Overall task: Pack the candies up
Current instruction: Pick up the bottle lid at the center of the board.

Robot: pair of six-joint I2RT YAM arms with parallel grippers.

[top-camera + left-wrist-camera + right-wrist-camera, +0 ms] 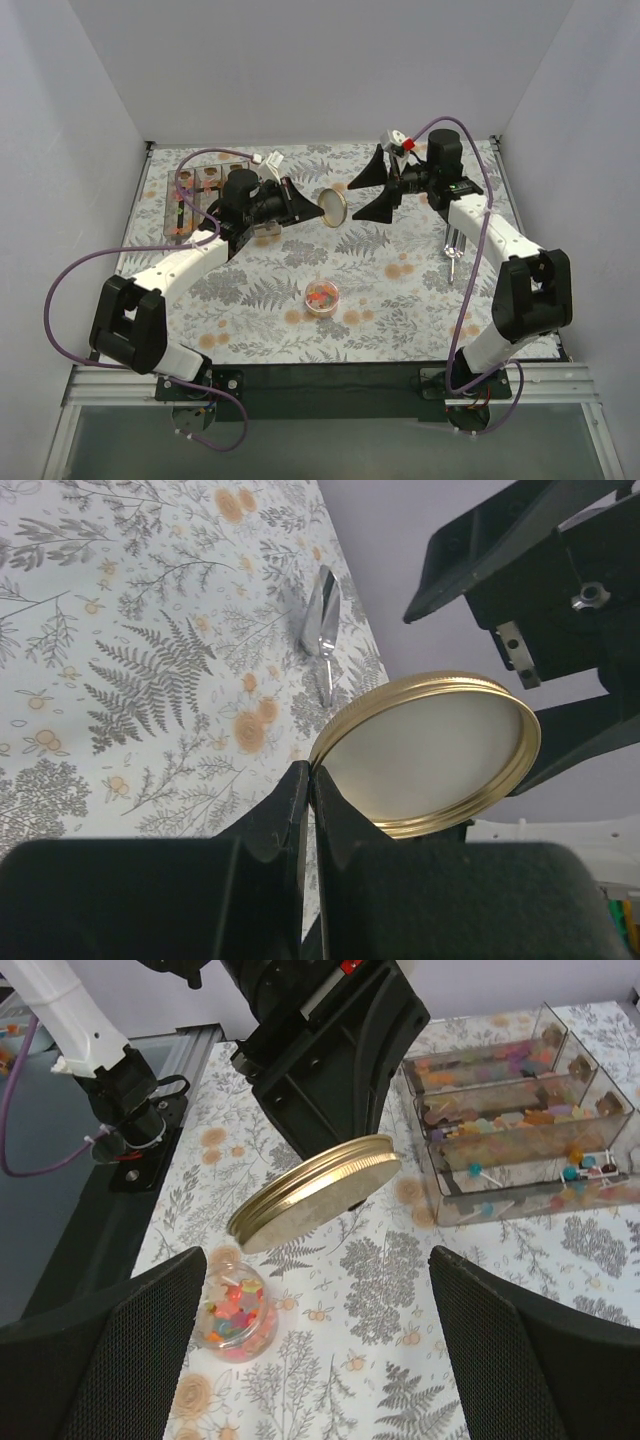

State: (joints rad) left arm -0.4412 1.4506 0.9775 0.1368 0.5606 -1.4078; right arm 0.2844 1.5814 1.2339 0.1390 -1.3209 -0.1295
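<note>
Sitting upright, mouth up, jar (241, 1350) of candies (230, 1310); left jaws clenched on tilted lid (315, 1190); right jaws released.

Left gripper (311, 205): clamped on rim of gold lid (333, 207), lid tilted on edge over the middle of the table (250, 300) | Right gripper (357, 201): jaws spread wide, just beside lid | Candies (322, 296): in small open jar (322, 303), toward near edge | Spoon (453, 246): near right edge | Compartment tray (196, 186): far-left corner

Glossy gold metal lid (428, 752), pale matt inside; fingers (110, 1350) matt black, mesh-textured; spoon (321, 615) shiny metal.
</note>
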